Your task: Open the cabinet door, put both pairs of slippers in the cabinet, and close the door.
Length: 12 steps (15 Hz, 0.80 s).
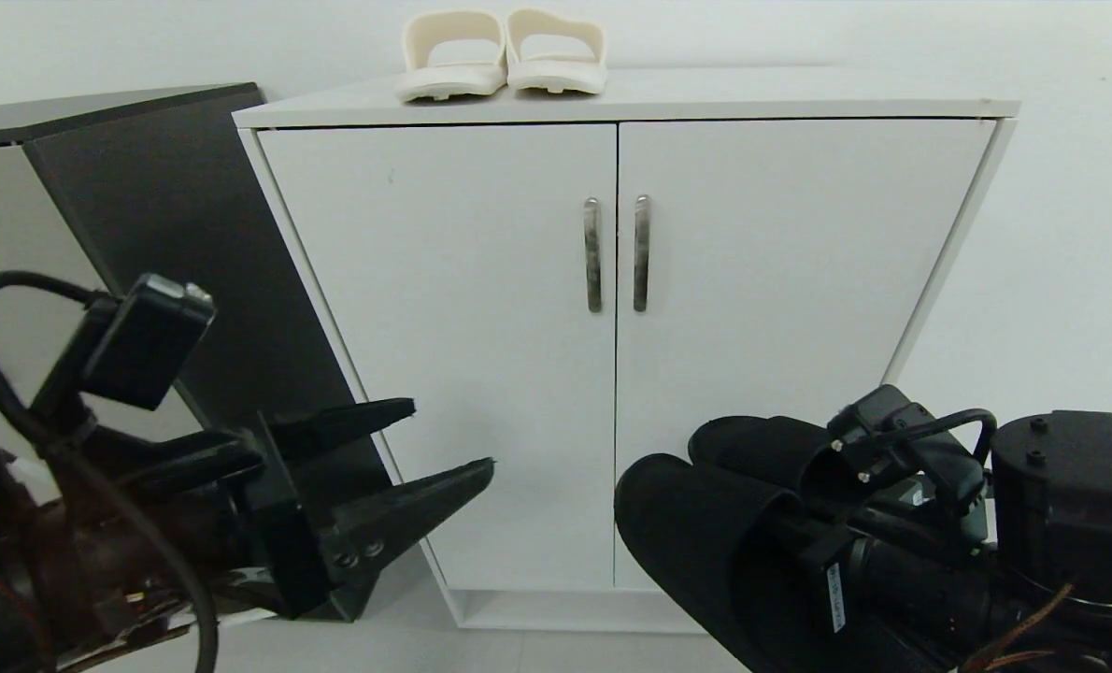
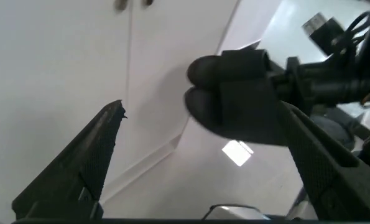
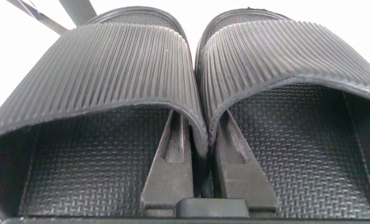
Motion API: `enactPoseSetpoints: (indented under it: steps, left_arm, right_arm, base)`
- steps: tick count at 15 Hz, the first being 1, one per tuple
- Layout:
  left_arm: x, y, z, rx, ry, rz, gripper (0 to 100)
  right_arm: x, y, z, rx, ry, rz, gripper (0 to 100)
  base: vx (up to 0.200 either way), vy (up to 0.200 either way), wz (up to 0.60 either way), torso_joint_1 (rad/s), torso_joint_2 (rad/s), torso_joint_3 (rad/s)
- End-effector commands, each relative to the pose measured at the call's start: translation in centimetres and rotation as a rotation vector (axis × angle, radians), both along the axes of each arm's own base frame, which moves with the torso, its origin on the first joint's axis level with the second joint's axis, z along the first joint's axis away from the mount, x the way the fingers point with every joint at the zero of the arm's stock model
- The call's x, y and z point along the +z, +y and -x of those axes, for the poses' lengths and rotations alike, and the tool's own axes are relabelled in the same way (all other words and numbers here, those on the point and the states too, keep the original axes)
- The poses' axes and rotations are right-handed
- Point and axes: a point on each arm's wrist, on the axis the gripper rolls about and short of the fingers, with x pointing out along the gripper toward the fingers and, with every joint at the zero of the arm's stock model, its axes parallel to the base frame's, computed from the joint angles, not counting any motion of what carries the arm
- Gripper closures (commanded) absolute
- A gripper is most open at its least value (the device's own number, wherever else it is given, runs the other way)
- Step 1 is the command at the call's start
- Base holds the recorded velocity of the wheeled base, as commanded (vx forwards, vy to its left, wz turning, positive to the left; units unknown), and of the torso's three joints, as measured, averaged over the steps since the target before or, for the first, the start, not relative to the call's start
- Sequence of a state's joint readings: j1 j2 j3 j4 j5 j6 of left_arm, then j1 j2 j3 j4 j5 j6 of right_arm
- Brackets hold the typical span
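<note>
The white cabinet is shown with both doors shut. A cream pair of slippers is set side by side on its top; a black ribbed pair is held together by the right hand

A dark unit stands at the left, its black side panel just beside the cabinet – the top is black too, the front face a pale grey. A plain white wall runs behind and off to the right. The floor below is smooth and light grey – in the left wrist view it carries a bright square patch of reflected light.
</note>
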State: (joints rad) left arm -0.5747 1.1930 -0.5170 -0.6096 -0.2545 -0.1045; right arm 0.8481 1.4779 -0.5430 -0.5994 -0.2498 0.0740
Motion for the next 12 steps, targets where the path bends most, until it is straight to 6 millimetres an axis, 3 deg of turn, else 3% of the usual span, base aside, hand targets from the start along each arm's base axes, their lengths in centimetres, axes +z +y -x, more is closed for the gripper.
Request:
enactPoseSetpoints:
  steps: [1,6,8,12]
  left_arm:
    - [0.5,-2.5,-1.3,-0.058,0.021,0.004,0]
    - [2.0,-5.6,-4.2,-0.109,0.021,0.029,0]
    - [3.4,-8.2,-6.4,-0.135,0.032,0.085,0]
    - [4.2,-10.7,-9.2,-0.178,0.031,0.110,0]
  right_arm:
    - [0.0,-0.1,0.1,0.003,-0.006,0.004,100]
    - [-0.3,-0.2,0.2,0.030,0.005,0.016,100]
    - [-0.3,-0.2,0.3,0.046,0.009,0.007,100]
    - [0.1,-0.4,0.4,0.049,-0.003,-0.002,100]
  base:
    - [0.000,0.000,0.00,0.000,0.00,0.000]
    - [0.000,0.000,0.00,0.000,0.00,0.000]
    - [0.000,0.000,0.00,0.000,0.00,0.000]
    - [0.000,0.000,0.00,0.000,0.00,0.000]
